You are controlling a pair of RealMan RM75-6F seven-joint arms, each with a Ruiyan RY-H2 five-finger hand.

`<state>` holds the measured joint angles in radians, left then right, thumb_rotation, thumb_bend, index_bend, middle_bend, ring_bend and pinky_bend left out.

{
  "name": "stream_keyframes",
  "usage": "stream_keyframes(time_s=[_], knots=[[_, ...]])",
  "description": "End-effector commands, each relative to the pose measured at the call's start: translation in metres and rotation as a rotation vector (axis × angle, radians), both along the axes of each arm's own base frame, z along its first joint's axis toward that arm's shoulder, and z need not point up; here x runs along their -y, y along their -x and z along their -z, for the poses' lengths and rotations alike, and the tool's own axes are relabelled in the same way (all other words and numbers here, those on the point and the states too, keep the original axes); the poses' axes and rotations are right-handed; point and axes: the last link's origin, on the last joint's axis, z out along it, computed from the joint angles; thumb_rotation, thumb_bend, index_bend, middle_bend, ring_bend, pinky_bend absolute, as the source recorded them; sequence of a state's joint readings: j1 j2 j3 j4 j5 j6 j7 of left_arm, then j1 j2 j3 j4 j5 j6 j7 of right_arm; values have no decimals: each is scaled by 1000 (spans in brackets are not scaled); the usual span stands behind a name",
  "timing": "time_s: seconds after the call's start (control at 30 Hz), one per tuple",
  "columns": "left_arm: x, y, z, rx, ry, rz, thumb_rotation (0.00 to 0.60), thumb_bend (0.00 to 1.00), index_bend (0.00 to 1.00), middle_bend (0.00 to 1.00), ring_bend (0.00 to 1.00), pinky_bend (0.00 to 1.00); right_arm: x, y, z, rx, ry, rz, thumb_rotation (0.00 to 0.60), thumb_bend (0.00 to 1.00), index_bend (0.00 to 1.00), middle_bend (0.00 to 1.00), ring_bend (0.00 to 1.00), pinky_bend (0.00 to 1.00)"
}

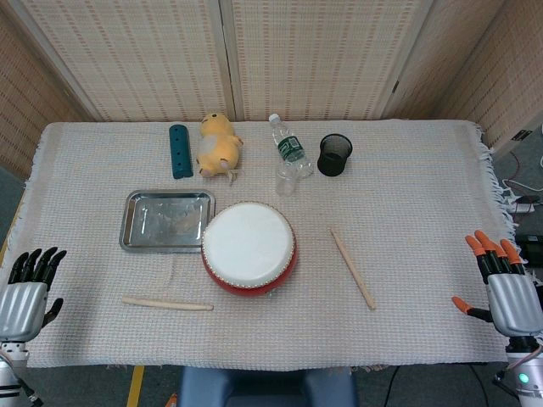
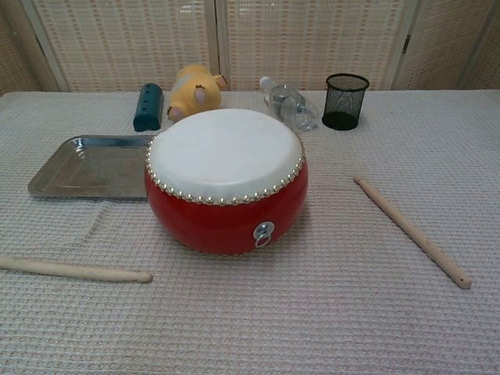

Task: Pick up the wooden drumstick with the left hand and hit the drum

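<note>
Table covered by a pale woven cloth [image 1: 407,212], everything sits on it. Biggest item: round red drum with white skin and stud rim [image 1: 249,248], centre, upright. Behind-left of it, just beside, a shallow rectangular steel tray [image 1: 136,222]. Both robot hands sit at the near table corners, well apart from everything: left hand, silver with black fingers [image 1: 25,290], released, fingers apart and pointing forward, holding nothing; right hand, silver with orange fingertips [image 1: 502,284], same, released and empty. Two plain wooden drumsticks: one lying flat near-left of the drum [image 1: 166,303], roughly parallel to the table edge, tip towards the drum in the chest view [image 2: 74,270]; the other [image 1: 352,267] right of the drum, angled away. The left one is the obvious target, nearest the left hand but not yet touched; task looks unstarted. Back row: yellow plush toy [image 1: 218,144], teal perforated block [image 1: 178,150], clear plastic bottle with green label lying down [image 1: 288,153], black mesh pen cup [image 1: 334,155]. Risks, my read: stick is thin and lies flat on soft cloth, so fingers may snag the weave or roll it away; a grasp near one end would let it droop and miss the skin; a wide swing could clip the tray.
</note>
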<state>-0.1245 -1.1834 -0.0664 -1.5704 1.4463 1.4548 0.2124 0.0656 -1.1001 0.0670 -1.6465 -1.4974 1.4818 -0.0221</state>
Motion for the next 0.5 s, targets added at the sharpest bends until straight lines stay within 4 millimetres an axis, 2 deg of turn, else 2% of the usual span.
stream_keyframes(time_s=[0.03,0.33,0.43,0.5], knots=[[-2,-2,3,4,9,4,600,247,129,76,42,55,1,1,0,3,2,5,600,61,0,0,0,0],[-2,-5,2,-11,-6,17,600,245,161,97,62,76,-1,-1,-3,6,18,-16,600,62,0,0,0,0],[-2,-7,4,-5,-7,31,600,276,195,143,107,112,-3,0,-6,7,32,-20,600,61,0,0,0,0],[-3,-10,6,4,10,44,600,311,236,203,166,171,-5,0,-7,7,38,-24,600,62,0,0,0,0]])
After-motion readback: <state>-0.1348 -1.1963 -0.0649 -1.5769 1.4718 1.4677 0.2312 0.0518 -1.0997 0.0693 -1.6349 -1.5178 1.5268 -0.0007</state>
